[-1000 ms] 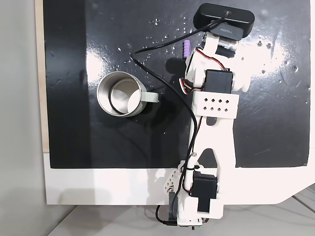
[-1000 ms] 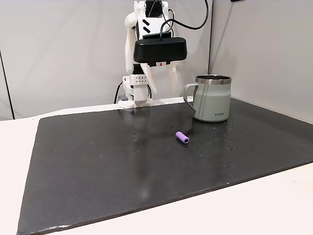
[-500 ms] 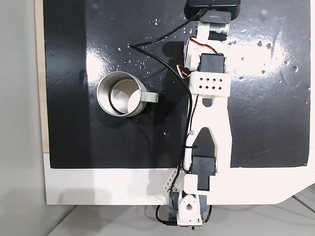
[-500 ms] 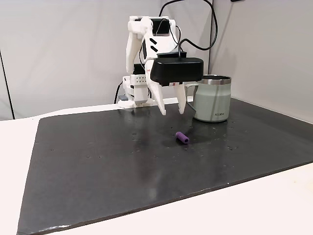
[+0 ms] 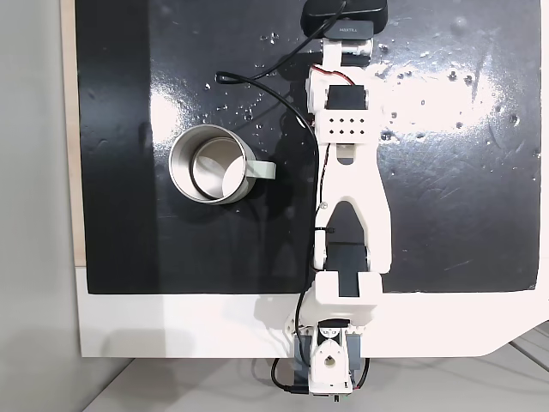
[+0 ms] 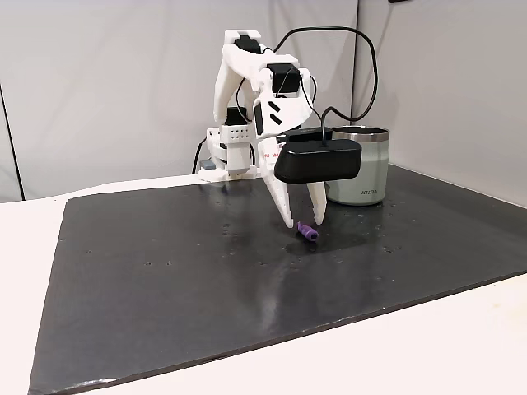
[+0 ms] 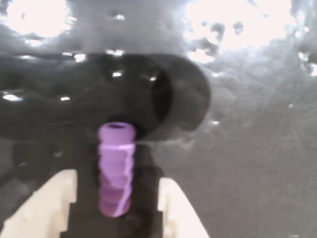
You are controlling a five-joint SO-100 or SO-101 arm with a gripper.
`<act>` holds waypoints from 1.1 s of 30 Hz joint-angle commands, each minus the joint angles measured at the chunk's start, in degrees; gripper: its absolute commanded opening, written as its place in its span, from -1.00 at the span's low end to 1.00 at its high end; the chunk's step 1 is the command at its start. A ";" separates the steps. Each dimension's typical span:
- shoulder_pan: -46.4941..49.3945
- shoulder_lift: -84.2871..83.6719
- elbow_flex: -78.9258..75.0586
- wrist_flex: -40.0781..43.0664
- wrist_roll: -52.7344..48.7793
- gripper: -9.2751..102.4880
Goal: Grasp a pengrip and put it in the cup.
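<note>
The purple ribbed pengrip (image 7: pixel 116 168) lies on the black mat, and the wrist view shows it between my two white fingers (image 7: pixel 47 206). My gripper (image 6: pixel 302 217) is open and sits low over the pengrip (image 6: pixel 307 232), fingertips almost at the mat on either side, with no squeeze visible. In the top-down fixed view the arm and black camera head (image 5: pixel 343 13) cover the pengrip. The silvery cup (image 5: pixel 210 163) stands upright, handle toward the arm; in the side fixed view the cup (image 6: pixel 366 177) is just behind the camera head.
The black mat (image 6: pixel 165 280) covers most of the white table (image 5: pixel 171 322). A black cable (image 5: pixel 257 86) loops over the mat between the cup and the arm. The arm base (image 5: pixel 330 360) sits at the table's near edge.
The arm has stretched out and dropped from well above the mat. The open fingers now straddle the pengrip. The cup and pengrip have not moved.
</note>
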State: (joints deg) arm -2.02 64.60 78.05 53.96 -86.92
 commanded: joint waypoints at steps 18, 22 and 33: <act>-1.05 -2.72 2.37 -8.44 0.00 -0.58; -1.05 -2.72 3.60 -8.88 0.00 -0.74; -0.88 3.60 3.43 -3.52 4.22 -0.83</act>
State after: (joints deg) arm -3.52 63.72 83.94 47.55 -85.61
